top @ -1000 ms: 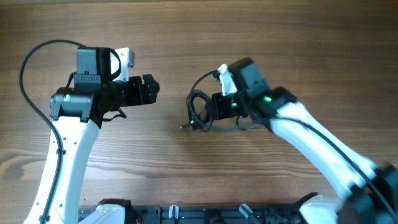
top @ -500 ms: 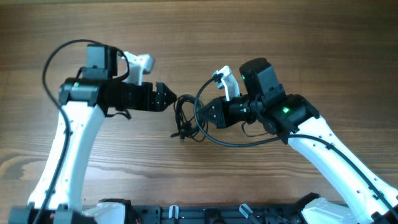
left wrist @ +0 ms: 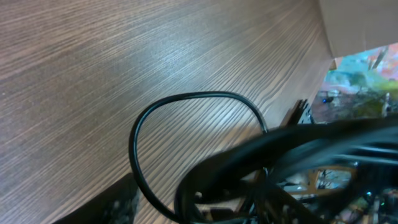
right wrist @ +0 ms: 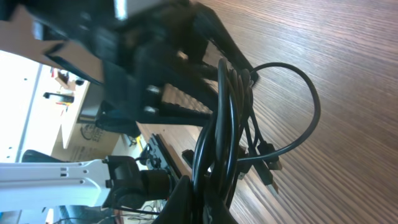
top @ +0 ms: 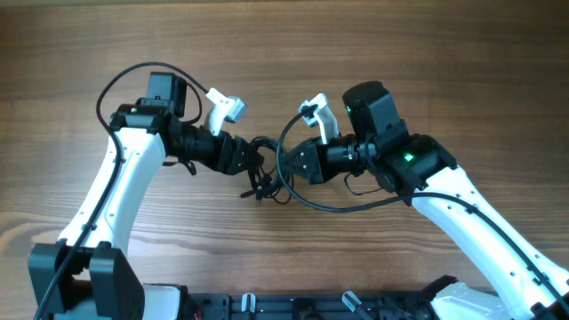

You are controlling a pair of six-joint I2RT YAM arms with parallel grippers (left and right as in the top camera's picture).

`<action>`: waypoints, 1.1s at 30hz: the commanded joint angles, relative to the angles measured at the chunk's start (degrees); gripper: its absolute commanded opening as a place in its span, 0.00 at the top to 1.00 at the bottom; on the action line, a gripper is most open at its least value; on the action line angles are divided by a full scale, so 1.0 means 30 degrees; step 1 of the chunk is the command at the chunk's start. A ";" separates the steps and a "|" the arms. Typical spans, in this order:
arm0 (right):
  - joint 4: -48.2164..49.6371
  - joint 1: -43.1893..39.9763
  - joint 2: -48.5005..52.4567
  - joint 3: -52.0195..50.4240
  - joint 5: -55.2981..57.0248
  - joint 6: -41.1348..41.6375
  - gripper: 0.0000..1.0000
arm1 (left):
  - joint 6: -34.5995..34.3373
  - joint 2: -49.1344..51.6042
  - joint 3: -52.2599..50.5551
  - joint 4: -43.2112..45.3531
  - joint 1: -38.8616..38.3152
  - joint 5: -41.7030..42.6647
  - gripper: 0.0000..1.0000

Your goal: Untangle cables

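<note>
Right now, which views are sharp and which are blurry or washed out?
Overhead: evenly lit, sharp, cables clear against the table. Left wrist: wood grain crisp with a pale sheen; nearest strands blurred. Right wrist: cables mostly sharp, left gripper smeared, bright background blown out.

Black on streaked brown
We see black cables (right wrist: pixel 224 118) at mid-frame, a brown table (top: pixel 444 53) with fine straight grain, and a green light (top: pixel 408 159) at right.
</note>
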 commanded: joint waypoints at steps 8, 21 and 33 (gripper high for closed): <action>-0.1996 0.0029 -0.0189 0.0051 0.4670 0.4000 0.96 | -0.0976 -0.0036 -0.0780 0.2193 0.0117 0.0321 0.96; -0.6441 -0.0313 0.2084 -0.0168 1.3500 0.6076 0.96 | -0.6747 -0.7606 0.0022 0.1982 0.0670 0.0845 0.96; -0.3905 -0.1610 0.2047 0.0022 0.5960 0.0860 0.75 | -0.9777 -0.8677 -0.0015 0.1639 0.1129 -0.0780 0.96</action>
